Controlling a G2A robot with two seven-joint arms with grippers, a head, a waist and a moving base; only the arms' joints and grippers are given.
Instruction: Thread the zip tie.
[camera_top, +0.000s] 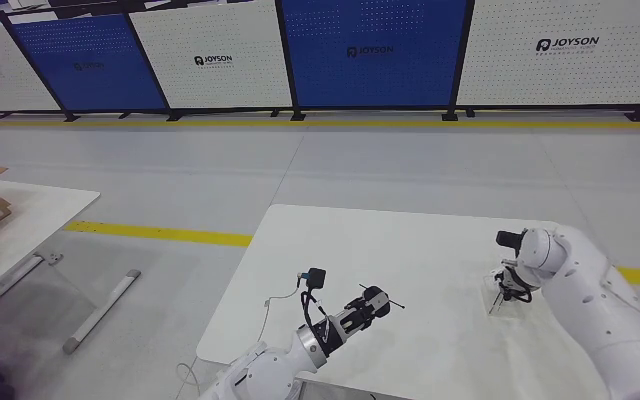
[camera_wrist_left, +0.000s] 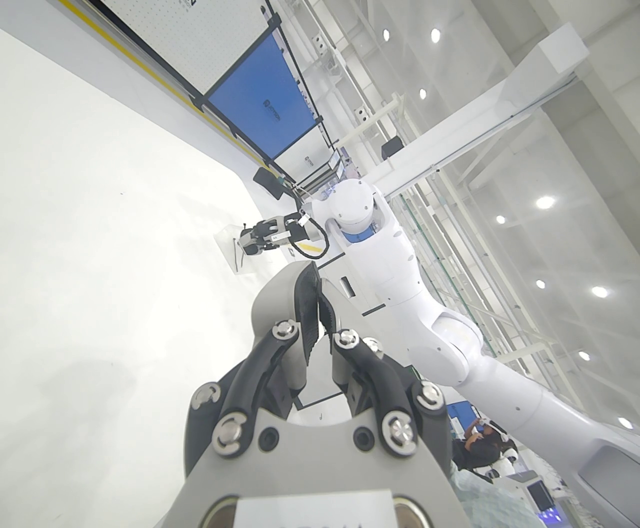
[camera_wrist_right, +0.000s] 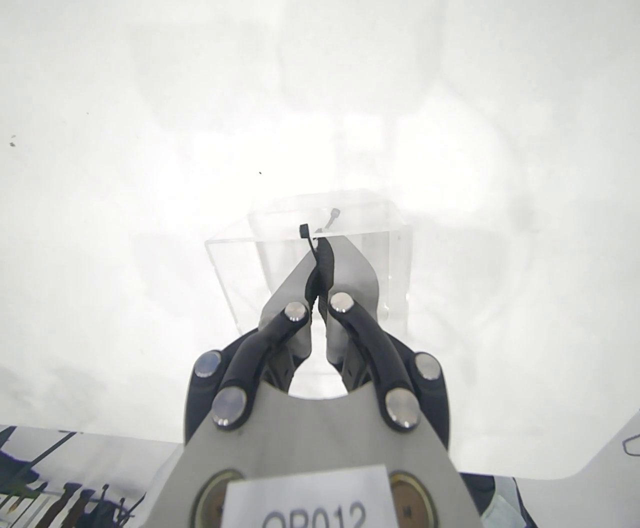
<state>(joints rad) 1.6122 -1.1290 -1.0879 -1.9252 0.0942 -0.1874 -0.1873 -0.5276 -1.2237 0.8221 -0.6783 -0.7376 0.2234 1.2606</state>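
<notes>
low in the top view, the left gripper (camera_top: 378, 300) sits over the near part of the table with its jaws pressed together. a thin black strip (camera_top: 396, 303) crosses its tips, seemingly a tie pinched there, though its own wrist view shows nothing clear between the pads. farther right, the right gripper (camera_wrist_right: 320, 250) is clamped on a slim black plastic zip tie (camera_wrist_right: 304, 232), whose square head pokes just past the fingertips. it hangs above a small clear acrylic box (camera_wrist_right: 225, 265), in which a second tie (camera_wrist_right: 334, 214) lies. the two grippers are well apart. the likely trouble from here is that the strap is narrow and slick, so it may twist or slide in the pads as the arms meet. a tail that comes in tilted would miss the small slot in the head, and a low swing could knock the box aside. the wide white table (camera_top: 420, 235) is smooth, with a few dark specks. beyond it lie grey floor, a yellow floor line (camera_top: 160, 234), a second white table (camera_top: 45, 210) at the left edge, and blue and white perforated panels (camera_top: 372, 50) along the top.
</notes>
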